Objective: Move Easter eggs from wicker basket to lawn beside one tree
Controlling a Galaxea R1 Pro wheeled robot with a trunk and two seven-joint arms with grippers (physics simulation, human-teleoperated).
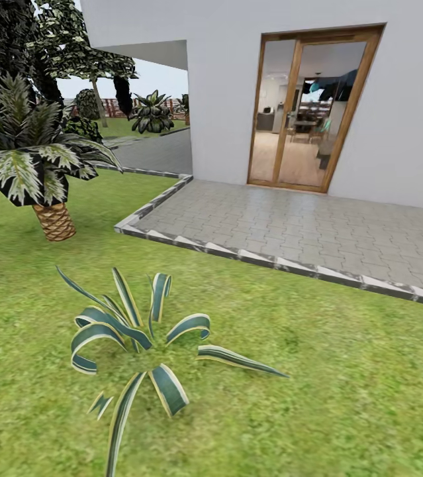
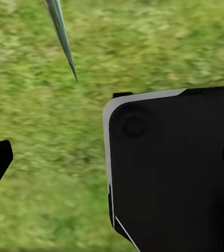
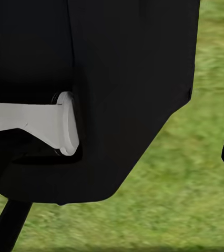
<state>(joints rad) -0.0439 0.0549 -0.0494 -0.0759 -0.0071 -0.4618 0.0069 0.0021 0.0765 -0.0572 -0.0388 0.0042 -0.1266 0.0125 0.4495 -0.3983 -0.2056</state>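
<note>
No basket on this lawn [image 1: 343,371] yet: steer around the agave [image 1: 138,331]; claw states I cannot tell.

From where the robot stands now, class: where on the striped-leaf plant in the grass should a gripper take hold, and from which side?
Probably low at the centre of the striped-leaf plant, where its leaves meet, coming from straight above. The leaves arch outward and droop toward the lawn all round, so any side approach meets only loose, bending tips.
</note>
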